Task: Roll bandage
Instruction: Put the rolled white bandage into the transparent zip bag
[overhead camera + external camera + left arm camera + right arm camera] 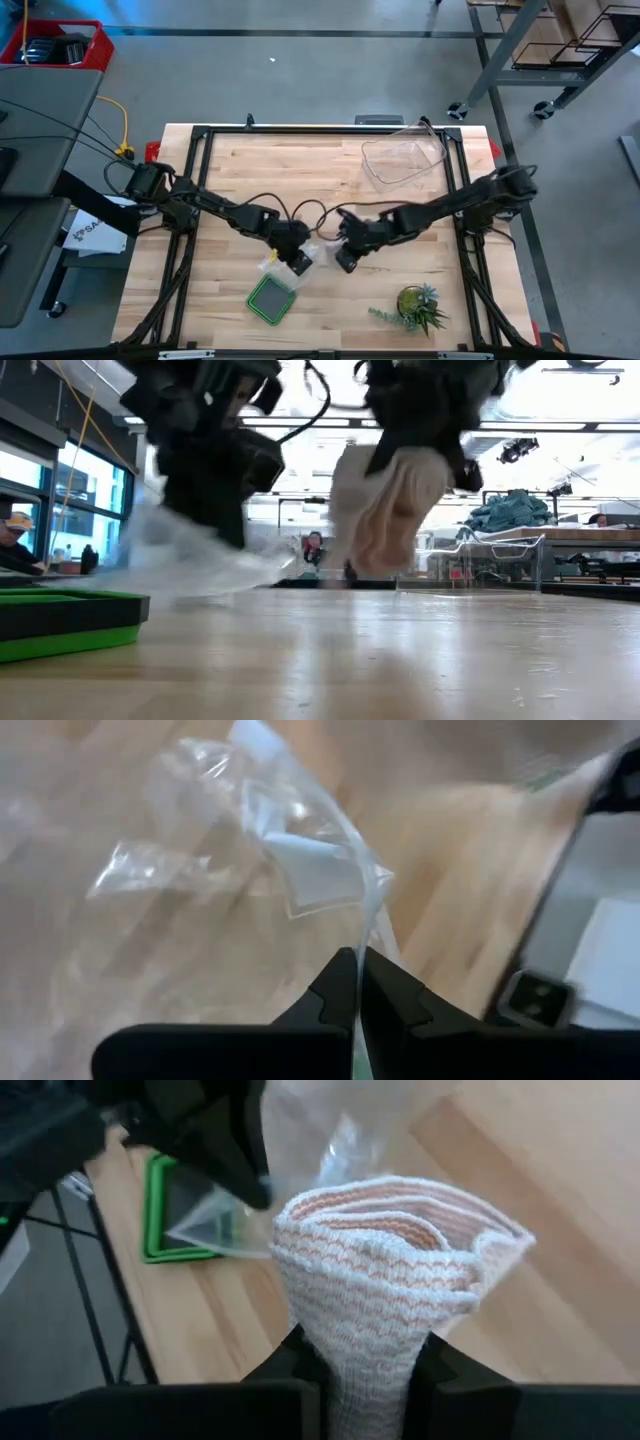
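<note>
Near the middle of the wooden table (330, 170), the right gripper (365, 1355) is clenched on the white, finely woven gauze bandage (390, 1270), holding its folded bundle above the tabletop. Just beside it, the left gripper (357, 982) pinches the edge of a crinkly clear plastic bag (270, 850), next to a green-rimmed square tray (270, 299).

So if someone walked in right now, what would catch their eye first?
Probably the two dark arms meeting mid-table: the right gripper is shut on a rolled white bandage, held above the wood. Right beside it, the left gripper pinches a crinkly clear plastic bag. A green tray lies near the front edge below them.
</note>
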`<state>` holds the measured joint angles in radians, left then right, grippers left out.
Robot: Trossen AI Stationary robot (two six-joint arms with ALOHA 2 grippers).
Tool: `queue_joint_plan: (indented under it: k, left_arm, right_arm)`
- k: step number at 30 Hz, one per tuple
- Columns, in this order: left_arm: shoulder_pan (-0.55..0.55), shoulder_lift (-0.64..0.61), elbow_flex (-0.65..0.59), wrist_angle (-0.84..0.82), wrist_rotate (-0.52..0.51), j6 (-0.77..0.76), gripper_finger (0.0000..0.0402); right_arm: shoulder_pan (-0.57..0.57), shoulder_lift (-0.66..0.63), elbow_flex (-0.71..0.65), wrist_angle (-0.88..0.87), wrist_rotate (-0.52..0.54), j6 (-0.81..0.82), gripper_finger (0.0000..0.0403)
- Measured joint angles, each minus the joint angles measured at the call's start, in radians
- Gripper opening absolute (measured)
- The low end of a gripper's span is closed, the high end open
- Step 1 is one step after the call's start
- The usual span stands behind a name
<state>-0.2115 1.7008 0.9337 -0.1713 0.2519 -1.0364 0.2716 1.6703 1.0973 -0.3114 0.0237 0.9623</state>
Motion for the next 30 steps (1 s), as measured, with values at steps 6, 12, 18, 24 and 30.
queue_joint_plan:
  k: [6, 12, 18, 24, 30]
  left_arm:
    - [0.052, 0.0, 0.113, 0.014, -0.096, 0.052, 0.0001]
    - [0.127, 0.009, 0.183, 0.09, -0.179, 0.056, 0.0001]
    - [0.194, 0.021, 0.214, 0.228, -0.19, -0.04, 0.0001]
    - [0.227, 0.021, 0.251, 0.294, -0.184, -0.109, 0.0]
    - [0.214, 0.021, 0.27, 0.348, -0.164, -0.183, 0.0]
  right_arm:
    - [0.01, -0.227, 0.0, -0.196, 0.052, 0.035, 0.0045]
    - [0.033, -0.437, 0.0, -0.246, 0.202, 0.12, 0.0045]
    - [0.046, -0.463, 0.001, -0.217, 0.302, 0.139, 0.0045]
    - [-0.002, -0.412, 0.001, -0.201, 0.298, 0.13, 0.0045]
    - [-0.06, -0.408, 0.001, -0.183, 0.221, 0.102, 0.0045]
